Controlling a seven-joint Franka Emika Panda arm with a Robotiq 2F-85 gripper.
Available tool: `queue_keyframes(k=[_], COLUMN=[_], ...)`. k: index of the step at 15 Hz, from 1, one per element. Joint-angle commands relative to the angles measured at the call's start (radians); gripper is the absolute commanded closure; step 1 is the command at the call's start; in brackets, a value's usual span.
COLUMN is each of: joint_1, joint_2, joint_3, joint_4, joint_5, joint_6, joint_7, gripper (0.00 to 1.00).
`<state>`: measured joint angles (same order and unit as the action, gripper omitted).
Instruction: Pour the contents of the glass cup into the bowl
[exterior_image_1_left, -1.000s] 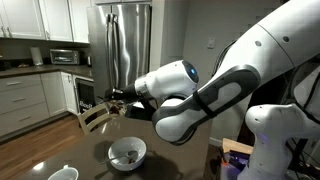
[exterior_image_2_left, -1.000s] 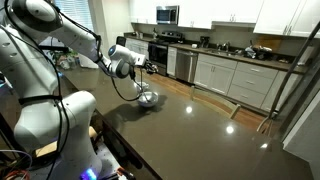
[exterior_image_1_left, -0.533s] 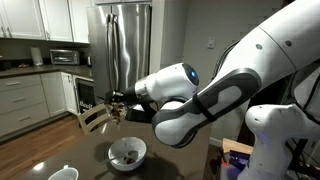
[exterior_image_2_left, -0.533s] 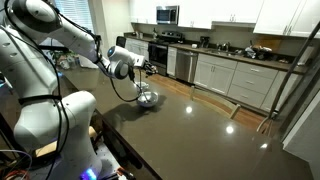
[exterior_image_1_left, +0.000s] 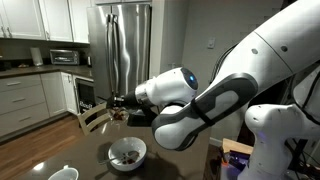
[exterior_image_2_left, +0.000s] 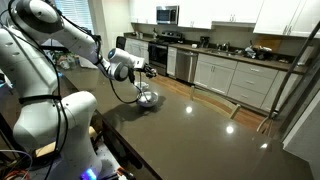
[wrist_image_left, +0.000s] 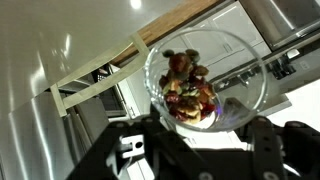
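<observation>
- My fingers (wrist_image_left: 268, 145) are clamped on the glass cup (wrist_image_left: 205, 70), one on each side. In the wrist view I look straight into its open mouth.
- The contents (wrist_image_left: 188, 88), reddish-brown bits, sit clumped together inside the glass.
- In an exterior view the glass hangs in the air above the bowl (exterior_image_1_left: 127, 153), not touching it. I cannot tell how far it is tipped.
- The bowl stands on the dark bench (exterior_image_1_left: 97, 161).
- A smaller white cup (exterior_image_1_left: 63, 173) stands near the bowl, apart from it.
</observation>
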<state>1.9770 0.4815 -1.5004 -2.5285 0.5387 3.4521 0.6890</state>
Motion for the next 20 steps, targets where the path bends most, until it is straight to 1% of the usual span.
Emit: queue_keyframes(k=[1,6,10,11,15,16,17,18,20], joint_1=[-0.016,-0.016,-0.031,-0.024,-0.032,-0.033,-0.022,-0.033,-0.038], joint_2=[0.024,0.033,0.023,0.002,0.002,0.002,-0.004,-0.030,-0.035], joint_3=[0.004,0.001,0.007,0.023,0.023,0.023,0.004,0.030,0.044], joint_4=[0.017,0.022,0.019,0.014,0.013,0.013,0.004,0.010,0.008], joint_5=[0.044,0.057,0.070,0.082,0.085,0.085,0.037,0.095,0.115], joint_6=[0.005,0.004,0.004,0.004,0.004,0.004,-0.011,-0.013,-0.026], joint_7=[-0.086,-0.149,-0.183,-0.178,-0.186,-0.186,-0.134,-0.193,-0.194], gripper=[0.58,0.58,0.58,0.33,0.33,0.58,0.58,0.58,0.58])
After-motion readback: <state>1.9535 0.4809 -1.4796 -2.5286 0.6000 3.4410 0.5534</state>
